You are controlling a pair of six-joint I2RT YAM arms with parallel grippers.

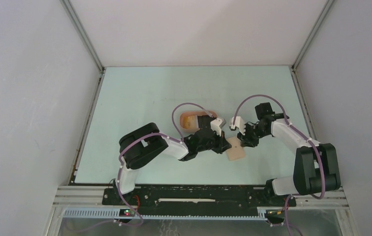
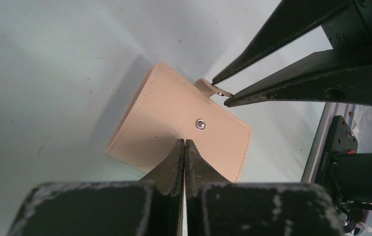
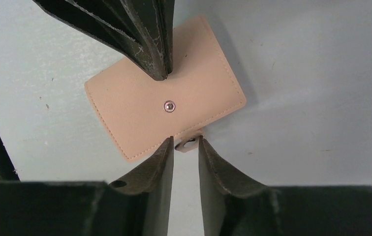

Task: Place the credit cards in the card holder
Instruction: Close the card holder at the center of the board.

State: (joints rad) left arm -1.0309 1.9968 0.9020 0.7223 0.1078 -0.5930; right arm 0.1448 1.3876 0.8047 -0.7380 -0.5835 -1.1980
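The card holder (image 1: 234, 149) is a closed beige-tan wallet (image 2: 154, 113) lying flat on the table between both arms. My left gripper (image 2: 184, 141) is shut, and its tips press on the wallet's top face near one long edge (image 3: 160, 76). My right gripper (image 3: 185, 140) is open, its jaws a little apart on either side of the small snap tab (image 3: 190, 143) that sticks out from the opposite edge. A metal snap stud (image 3: 169, 105) shows on the wallet's face. Of the credit cards, only a yellow-orange flat shape (image 1: 190, 119) shows, in the tray.
A salmon-pink oval tray (image 1: 208, 114) sits just behind the left wrist, partly hidden by it. The pale green table (image 1: 139, 98) is walled by white panels at left, right and back. A black rail (image 1: 199, 195) runs along the near edge.
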